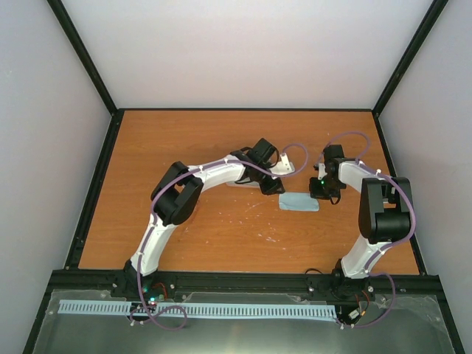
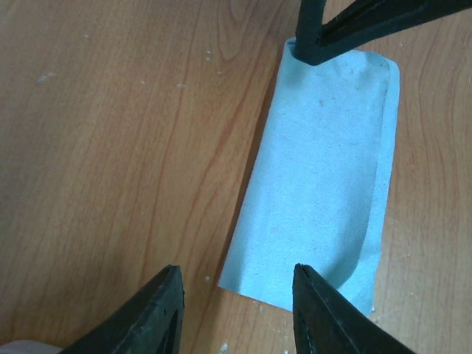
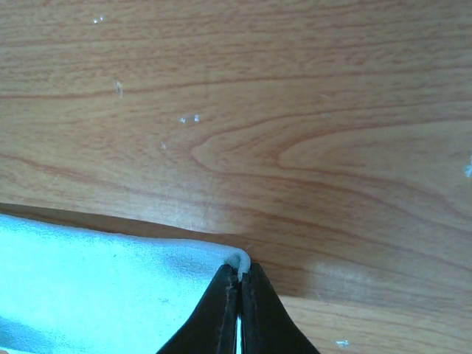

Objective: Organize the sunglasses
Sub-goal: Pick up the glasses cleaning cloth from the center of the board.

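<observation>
The sunglasses are not visible in any view. A flat light blue cloth (image 1: pixel 299 202) lies on the wooden table between the two arms. My right gripper (image 1: pixel 323 193) is shut on one corner of the cloth, and the pinched edge shows between its jaws in the right wrist view (image 3: pixel 240 269). Most of the cloth (image 3: pixel 96 295) spreads out to its left. My left gripper (image 1: pixel 271 186) is open and empty just over the cloth's opposite end (image 2: pixel 236 269). The cloth (image 2: pixel 324 177) stretches away from it to the right gripper's black fingers (image 2: pixel 346 29).
A pale sliver (image 2: pixel 18 346) shows at the bottom left corner of the left wrist view; I cannot tell what it is. A pale strip (image 1: pixel 240 184) lies partly hidden under the left arm. A black frame (image 1: pixel 94 192) edges the table (image 1: pixel 206 228).
</observation>
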You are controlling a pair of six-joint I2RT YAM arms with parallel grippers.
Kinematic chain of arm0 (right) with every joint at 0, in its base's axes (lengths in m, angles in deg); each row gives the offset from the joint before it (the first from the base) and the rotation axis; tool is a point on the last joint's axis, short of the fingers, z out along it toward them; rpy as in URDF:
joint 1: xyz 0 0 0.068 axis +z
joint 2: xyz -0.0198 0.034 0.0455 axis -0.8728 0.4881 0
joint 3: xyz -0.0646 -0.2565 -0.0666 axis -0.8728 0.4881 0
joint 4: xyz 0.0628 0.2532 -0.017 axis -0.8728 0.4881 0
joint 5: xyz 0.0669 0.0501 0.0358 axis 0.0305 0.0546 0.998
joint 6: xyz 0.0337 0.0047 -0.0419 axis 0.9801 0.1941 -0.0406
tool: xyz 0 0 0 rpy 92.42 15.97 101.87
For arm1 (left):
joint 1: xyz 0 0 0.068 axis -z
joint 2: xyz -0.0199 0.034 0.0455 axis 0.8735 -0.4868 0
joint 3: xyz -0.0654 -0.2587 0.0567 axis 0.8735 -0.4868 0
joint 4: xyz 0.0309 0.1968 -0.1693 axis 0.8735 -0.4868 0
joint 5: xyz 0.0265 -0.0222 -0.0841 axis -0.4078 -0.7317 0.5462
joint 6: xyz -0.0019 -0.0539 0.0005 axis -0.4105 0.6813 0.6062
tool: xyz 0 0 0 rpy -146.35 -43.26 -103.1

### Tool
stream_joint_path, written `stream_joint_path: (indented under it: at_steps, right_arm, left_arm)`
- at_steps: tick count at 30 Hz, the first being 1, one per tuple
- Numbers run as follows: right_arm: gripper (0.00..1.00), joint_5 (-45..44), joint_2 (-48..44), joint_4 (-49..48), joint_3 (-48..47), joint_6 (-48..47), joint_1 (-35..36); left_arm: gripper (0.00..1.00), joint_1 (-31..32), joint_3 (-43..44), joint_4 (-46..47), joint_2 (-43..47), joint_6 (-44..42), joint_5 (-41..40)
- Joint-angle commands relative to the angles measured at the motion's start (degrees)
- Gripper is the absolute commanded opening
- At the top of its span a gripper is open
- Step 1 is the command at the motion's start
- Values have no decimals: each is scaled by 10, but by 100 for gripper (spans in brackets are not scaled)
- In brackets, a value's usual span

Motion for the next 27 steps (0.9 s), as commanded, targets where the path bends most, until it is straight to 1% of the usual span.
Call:
stream_joint_path:
  at_steps: [1,12,22,27]
  right_arm:
    - [3,-12,7,3,-11,4,6]
    - [3,-12,1,3,-9,2,5]
    - [3,-10,-4,0,1,4,5]
    - [3,-7,-4,-1,0,4,6]
  left_arm:
    - [42,12,24,-21,-27,-9,4]
    - [39,18,31,-11,-39,-5,-31]
    - [38,17,20,-10,-35,1,-28]
    - [28,18,13,-11,-32,0,-20]
